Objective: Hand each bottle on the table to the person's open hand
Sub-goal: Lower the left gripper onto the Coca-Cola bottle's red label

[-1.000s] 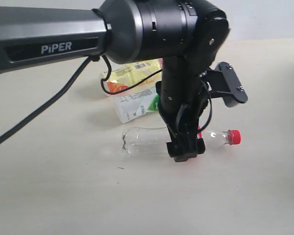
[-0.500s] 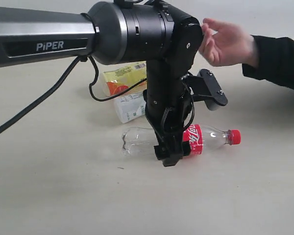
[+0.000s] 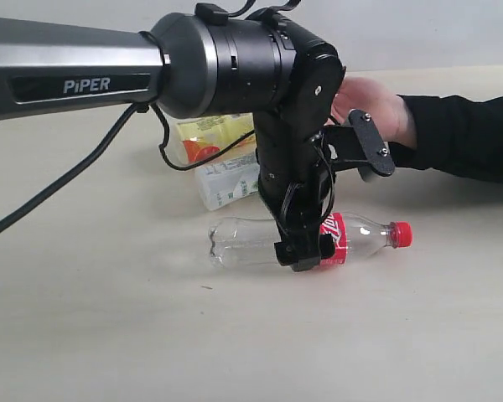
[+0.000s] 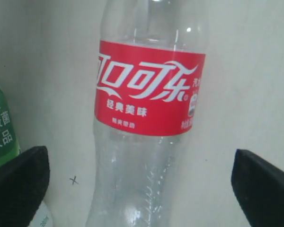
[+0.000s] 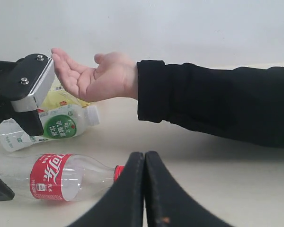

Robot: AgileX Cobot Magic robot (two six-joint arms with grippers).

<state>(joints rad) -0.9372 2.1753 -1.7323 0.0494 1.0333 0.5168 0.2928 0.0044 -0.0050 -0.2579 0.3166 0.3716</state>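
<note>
The clear bottle with the red label [image 3: 251, 241] lies on its side on the pale table [image 3: 109, 335]. Its red cap [image 3: 401, 234] points right and its base points left. The left claw [image 3: 306, 255] is down over the middle of this bottle, at the left edge of the label. It is released and spread wide. In the left wrist view its two black fingers [image 4: 19, 184] stand one on each side of the bottle [image 4: 149, 94], and bare table shows between each finger and the plastic, so it grips nothing. The bottle's body runs straight through the gap of the left claw [image 4: 139, 189], roughly centred between the fingers. Just beyond this bottle, on the far side, a white bottle with a green label [image 3: 226, 184] also lies on its side. A yellow bottle [image 3: 214, 134] lies farther back, partly hidden by the arm. The person's open hand [image 3: 369, 105] is at the far right, beyond the bottles and close behind the arm's wrist. Its palm is turned up [image 5: 92, 78], and a black sleeve [image 5: 203, 99] runs off to the right. The right claw [image 5: 144, 158] is clenched, with its fingers pressed flat together and nothing between them. It sits near the right side of the table, well apart from the red-labelled bottle [image 5: 61, 177].
</note>
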